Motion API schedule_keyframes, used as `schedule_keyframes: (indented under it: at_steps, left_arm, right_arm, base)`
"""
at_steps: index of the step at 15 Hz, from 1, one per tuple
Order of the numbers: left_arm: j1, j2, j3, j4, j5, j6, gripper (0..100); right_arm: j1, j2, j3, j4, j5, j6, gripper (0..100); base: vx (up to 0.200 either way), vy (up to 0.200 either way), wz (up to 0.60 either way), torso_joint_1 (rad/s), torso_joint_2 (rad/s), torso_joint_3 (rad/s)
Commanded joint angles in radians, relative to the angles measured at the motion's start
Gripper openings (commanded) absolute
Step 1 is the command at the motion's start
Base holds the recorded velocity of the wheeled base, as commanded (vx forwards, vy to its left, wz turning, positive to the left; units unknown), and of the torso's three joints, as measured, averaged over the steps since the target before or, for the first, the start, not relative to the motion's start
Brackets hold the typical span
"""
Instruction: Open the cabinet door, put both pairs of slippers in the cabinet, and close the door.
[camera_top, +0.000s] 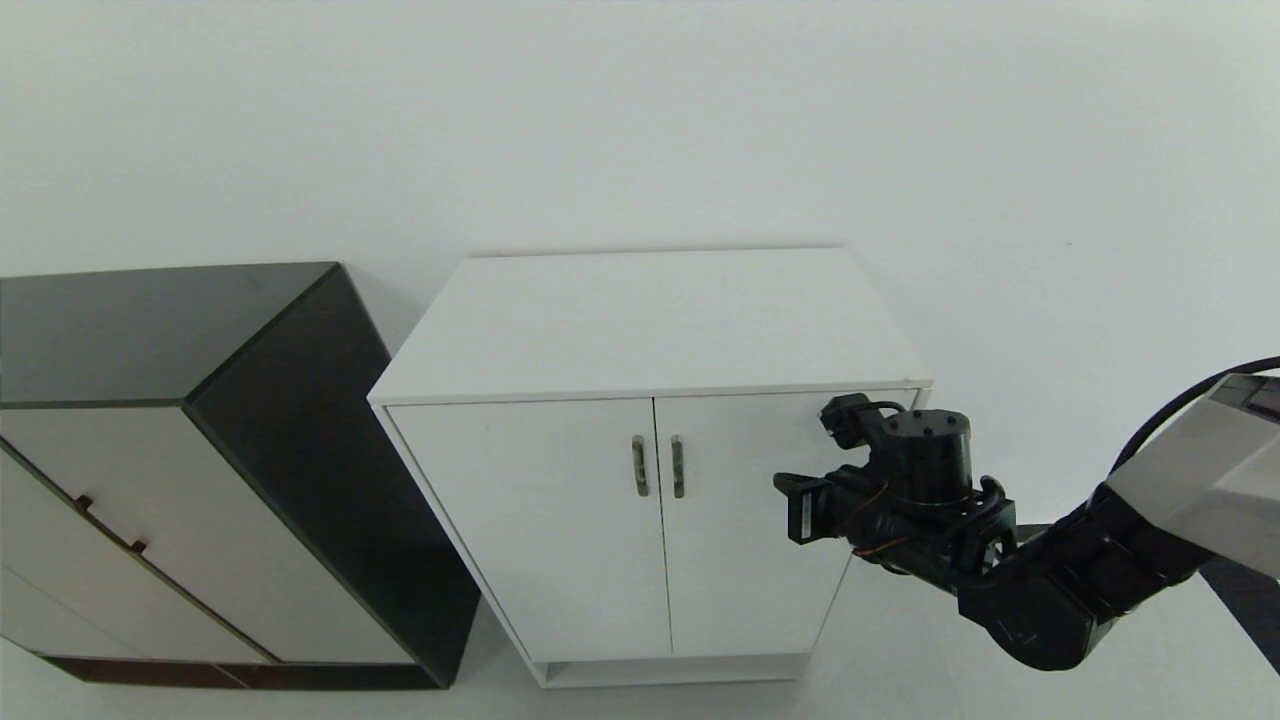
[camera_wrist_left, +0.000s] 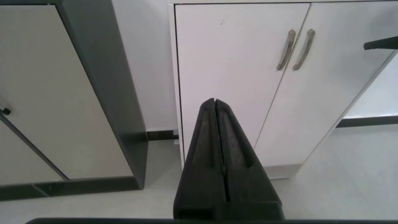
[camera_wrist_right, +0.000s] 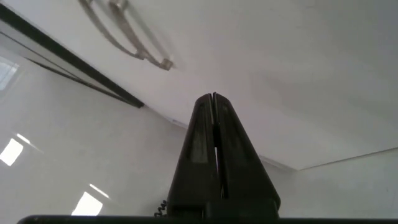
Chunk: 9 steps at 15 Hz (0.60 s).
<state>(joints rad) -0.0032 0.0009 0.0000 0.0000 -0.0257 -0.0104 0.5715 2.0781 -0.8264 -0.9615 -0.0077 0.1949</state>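
The white cabinet (camera_top: 650, 330) stands against the wall with both doors shut. Two metal handles (camera_top: 658, 466) sit side by side at the seam between the doors. My right gripper (camera_top: 795, 500) hangs shut in front of the right door (camera_top: 745, 560), a short way right of the handles. In the right wrist view its fingertips (camera_wrist_right: 214, 98) are pressed together close to the door panel, with the handles (camera_wrist_right: 127, 34) further off. My left gripper (camera_wrist_left: 214, 102) is shut with nothing in it and points at the left door (camera_wrist_left: 236, 68), well back from it.
A dark cabinet with pale fronts (camera_top: 280, 420) stands close to the white cabinet's left side, with a narrow gap between them. Bare light floor (camera_wrist_left: 348, 162) lies in front of the cabinets. A white wall (camera_top: 640, 120) rises behind.
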Motion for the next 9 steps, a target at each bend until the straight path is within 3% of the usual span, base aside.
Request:
schedule_keyframes:
  at_steps: [1, 9]
  left_arm:
    - [0.000, 0.001, 0.000, 0.000, 0.000, 0.000, 0]
    - [0.000, 0.001, 0.000, 0.000, 0.000, 0.000, 0]
  right_arm:
    - [-0.018, 0.025, -0.016, 0.000, 0.000, 0.000, 0]
    - [-0.050, 0.040, -0.040, 0.000, 0.000, 0.000, 0]
  base:
    - [0.000, 0.000, 0.00, 0.000, 0.00, 0.000]
    - [0.000, 0.000, 0.00, 0.000, 0.00, 0.000]
